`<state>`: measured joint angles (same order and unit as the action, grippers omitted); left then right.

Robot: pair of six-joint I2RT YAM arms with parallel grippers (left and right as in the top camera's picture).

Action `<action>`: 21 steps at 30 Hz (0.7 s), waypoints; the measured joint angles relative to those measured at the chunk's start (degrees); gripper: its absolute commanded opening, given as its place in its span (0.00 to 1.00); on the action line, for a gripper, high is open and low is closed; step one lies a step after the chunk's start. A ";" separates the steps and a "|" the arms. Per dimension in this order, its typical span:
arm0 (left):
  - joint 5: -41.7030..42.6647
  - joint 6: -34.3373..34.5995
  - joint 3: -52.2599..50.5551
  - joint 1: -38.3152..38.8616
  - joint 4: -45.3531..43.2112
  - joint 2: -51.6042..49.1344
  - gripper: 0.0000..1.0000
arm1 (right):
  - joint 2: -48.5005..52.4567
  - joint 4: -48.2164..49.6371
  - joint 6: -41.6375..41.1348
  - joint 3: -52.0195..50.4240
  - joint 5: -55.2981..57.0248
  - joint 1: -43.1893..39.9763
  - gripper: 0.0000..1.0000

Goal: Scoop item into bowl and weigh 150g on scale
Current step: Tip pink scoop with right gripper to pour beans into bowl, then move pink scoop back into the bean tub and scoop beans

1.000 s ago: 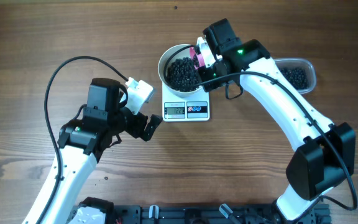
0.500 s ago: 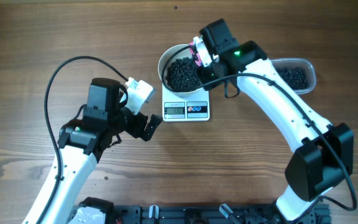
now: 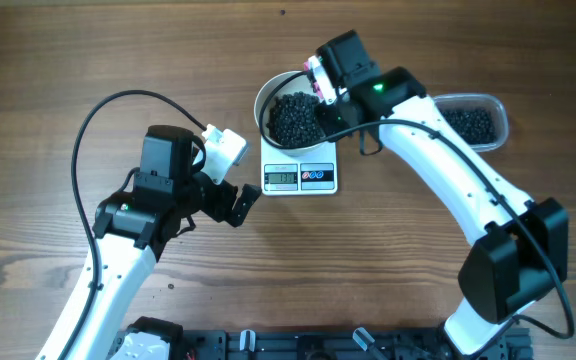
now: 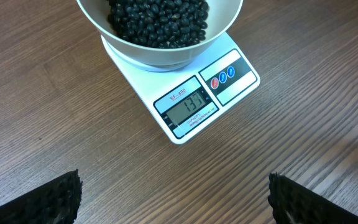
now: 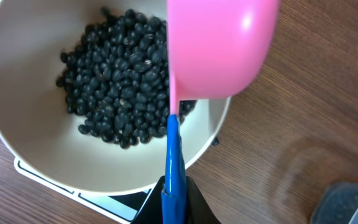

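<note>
Clamping the pink scoop (image 5: 219, 50) by its blue handle (image 5: 173, 155), our right gripper (image 5: 173, 202) tilts it over the white bowl (image 5: 17, 143) of black beans (image 5: 117, 93) on the scale (image 4: 185, 106), near the far edge of the table (image 3: 48, 60); our left gripper (image 4: 173, 199) gapes wide.

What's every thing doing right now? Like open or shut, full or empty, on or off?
Scale: switched on, showing digits.
Bowl: on the scale, partly filled with beans.
Pink scoop: tipped over the bowl, held by its blue handle.
Clear tub: open, some beans inside.
Left claw: open, empty.
Right claw: shut on the pink scoop.
</note>
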<state>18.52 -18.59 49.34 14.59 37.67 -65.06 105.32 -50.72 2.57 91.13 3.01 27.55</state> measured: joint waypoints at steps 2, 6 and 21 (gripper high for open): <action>0.00 0.00 0.00 0.00 0.00 0.00 1.00 | -0.28 0.31 -0.15 0.00 -2.47 -1.66 0.04; 0.00 0.00 0.00 0.00 0.00 0.00 1.00 | -1.68 0.33 -0.37 0.74 -9.01 -5.57 0.04; 0.00 0.00 0.00 0.00 0.00 0.00 1.00 | -8.63 -2.49 -3.02 1.84 -24.30 -20.33 0.04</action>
<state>18.52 -18.59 49.34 14.59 37.67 -65.06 96.68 -53.21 -0.45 92.97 -21.30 7.22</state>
